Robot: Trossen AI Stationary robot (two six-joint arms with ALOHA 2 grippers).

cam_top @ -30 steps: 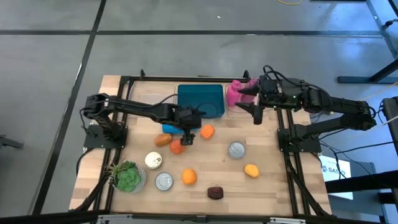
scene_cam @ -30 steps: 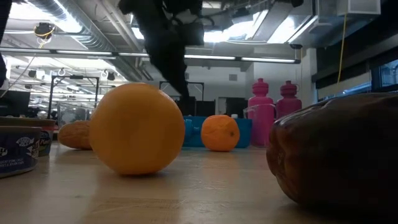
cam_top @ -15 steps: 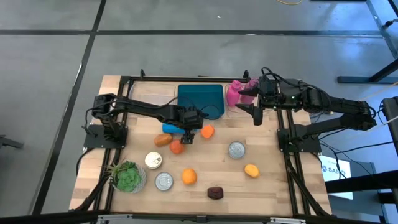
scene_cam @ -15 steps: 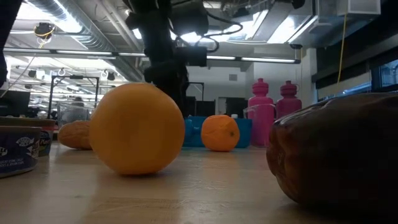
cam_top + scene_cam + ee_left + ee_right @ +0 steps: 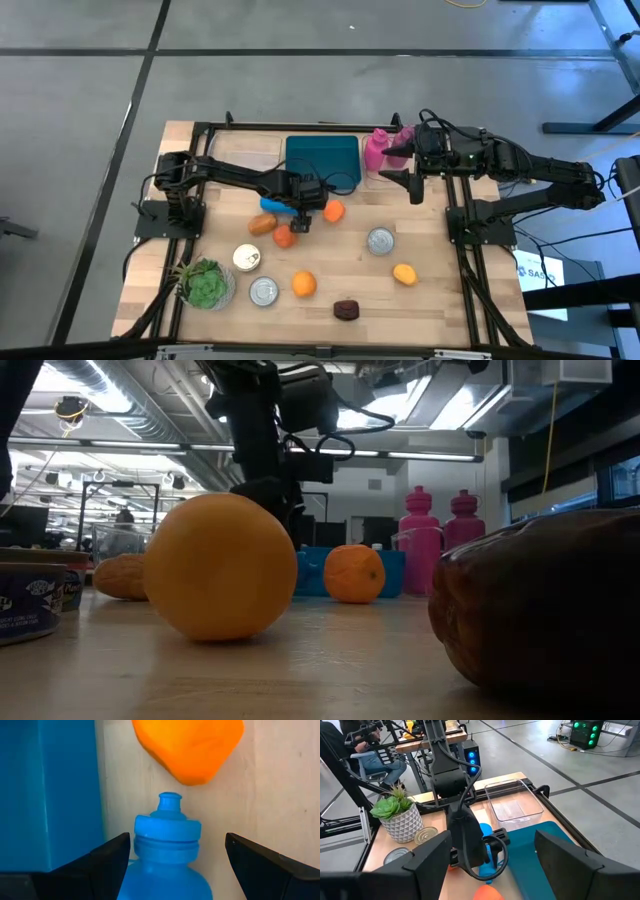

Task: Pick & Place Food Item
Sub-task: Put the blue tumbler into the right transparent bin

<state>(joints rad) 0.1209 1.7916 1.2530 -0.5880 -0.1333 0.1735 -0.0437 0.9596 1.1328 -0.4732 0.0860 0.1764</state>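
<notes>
Up close in my left wrist view, my left gripper (image 5: 172,865) has its fingers spread wide, one on each side of a blue bottle (image 5: 167,850) lying flat, not squeezing it. Its cap points at an orange food piece (image 5: 189,747), with the teal bin (image 5: 47,790) just beside. From above I count four orange foods, three cans and a brown lump on the table (image 5: 440,300), with bare wood around them. Farther off, my right gripper (image 5: 412,170) hangs open by the pink bottle (image 5: 376,150)
</notes>
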